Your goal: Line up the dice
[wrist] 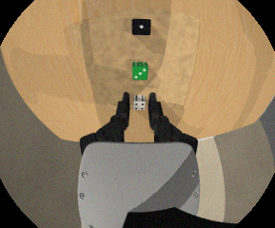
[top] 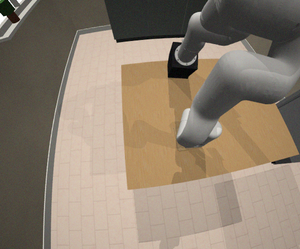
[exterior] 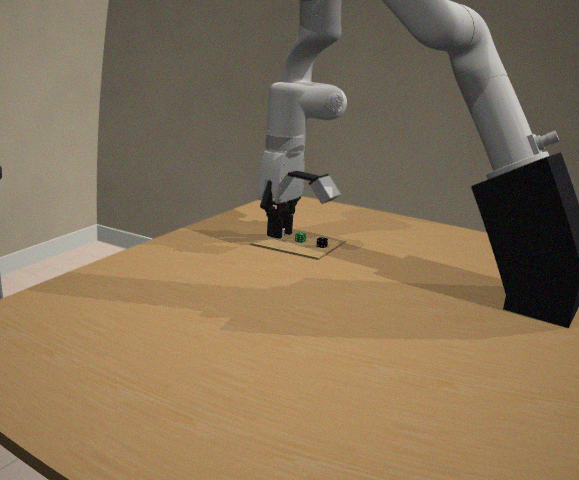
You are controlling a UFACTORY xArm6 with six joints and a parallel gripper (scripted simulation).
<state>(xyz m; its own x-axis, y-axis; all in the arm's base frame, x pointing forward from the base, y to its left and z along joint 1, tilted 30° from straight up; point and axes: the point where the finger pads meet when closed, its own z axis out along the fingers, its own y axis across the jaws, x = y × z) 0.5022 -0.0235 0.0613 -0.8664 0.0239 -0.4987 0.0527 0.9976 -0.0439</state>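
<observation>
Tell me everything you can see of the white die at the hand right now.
The white die is a small pale cube with dark pips on top, too small to count. It sits flat on the tan mat, between the black fingers of the hand, which stand slightly apart from its sides. It lines up with the green die and the black die. In the exterior view the fingers hide it.
</observation>
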